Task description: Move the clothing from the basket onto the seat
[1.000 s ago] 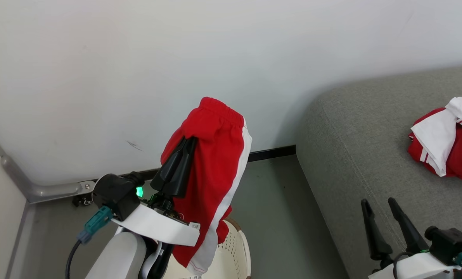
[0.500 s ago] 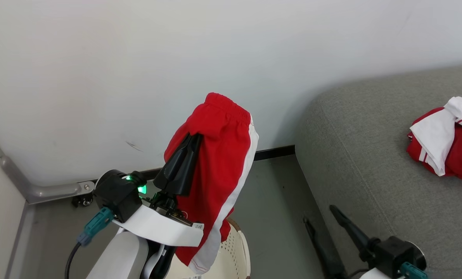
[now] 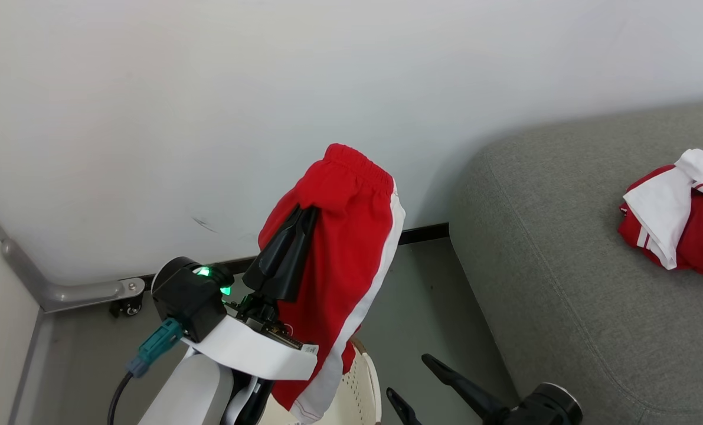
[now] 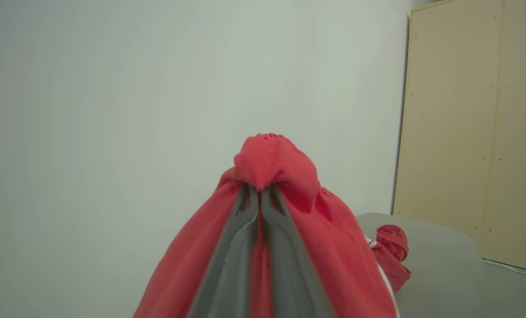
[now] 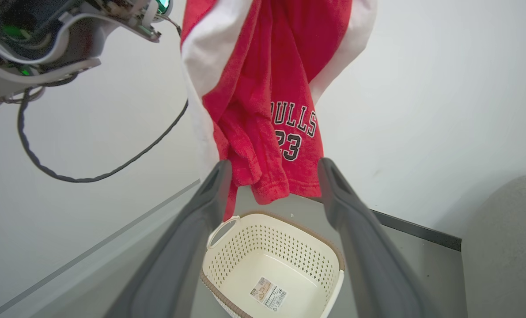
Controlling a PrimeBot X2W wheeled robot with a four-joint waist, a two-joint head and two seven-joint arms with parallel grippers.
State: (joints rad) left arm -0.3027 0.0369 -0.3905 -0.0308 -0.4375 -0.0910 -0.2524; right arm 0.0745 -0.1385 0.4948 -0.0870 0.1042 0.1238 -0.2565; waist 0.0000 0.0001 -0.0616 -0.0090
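Observation:
Red shorts (image 3: 339, 236) with a white side stripe, one piece of the clothing, hang above the basket (image 3: 357, 389). My left gripper (image 3: 307, 209) is shut on their waistband, and the fabric bunches over its tips (image 4: 259, 190). In the right wrist view the shorts (image 5: 267, 66) dangle over the cream basket (image 5: 245, 282), which holds only a barcode sticker. My right gripper (image 3: 409, 376) is open low beside the basket, and its fingers (image 5: 275, 164) frame the shorts' hem without touching it. Another red and white garment (image 3: 676, 218) lies on the grey seat (image 3: 563, 248).
A white wall stands close behind, with a black baseboard (image 3: 422, 233) and a metal rail (image 3: 62, 289) at the left. Grey floor (image 3: 422, 307) lies between basket and seat. A beige cabinet (image 4: 470, 132) stands beyond the seat.
My right gripper has swung left from the seat's front edge toward the basket. The left gripper has carried the shorts slightly right.

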